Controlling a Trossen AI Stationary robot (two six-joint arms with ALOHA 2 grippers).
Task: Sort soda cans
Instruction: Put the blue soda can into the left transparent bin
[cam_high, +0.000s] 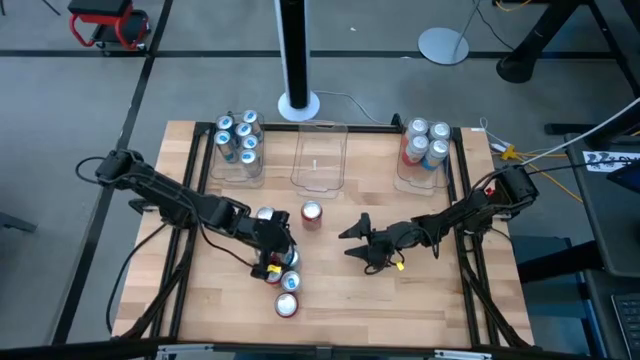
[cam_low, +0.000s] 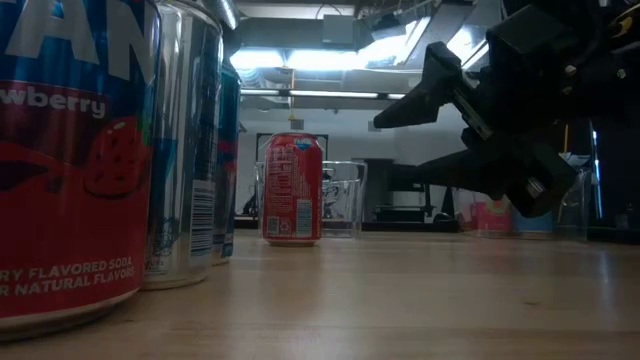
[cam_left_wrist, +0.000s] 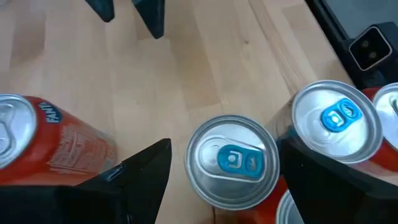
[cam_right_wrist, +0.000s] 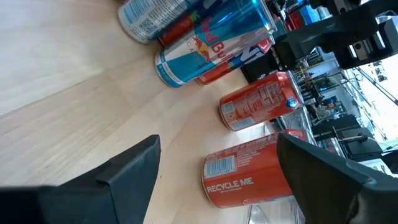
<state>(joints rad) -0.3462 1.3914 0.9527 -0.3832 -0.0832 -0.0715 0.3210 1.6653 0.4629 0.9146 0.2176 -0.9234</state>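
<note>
Looming at the low view's lens, a red strawberry soda can (cam_low: 70, 160) fills the near edge, part of the unsorted cluster (cam_high: 282, 280) at the table's front, probably left there because sorting is only partly done. Going down in size: the wooden table (cam_high: 420, 300) carries three clear bins along its far side; the left bin (cam_high: 238, 150) holds blue-topped cans, the middle bin (cam_high: 320, 160) looks bare, the right bin (cam_high: 424, 150) holds a few mixed ones. A lone red can (cam_high: 311, 214) stands between the arms. Over the cluster, the left gripper (cam_left_wrist: 217, 171) has its jaws spread around a silver-topped can (cam_left_wrist: 231, 162), not yet squeezing it. Near mid-table, the right gripper (cam_high: 362, 240) hangs agape, holding nothing.
</note>
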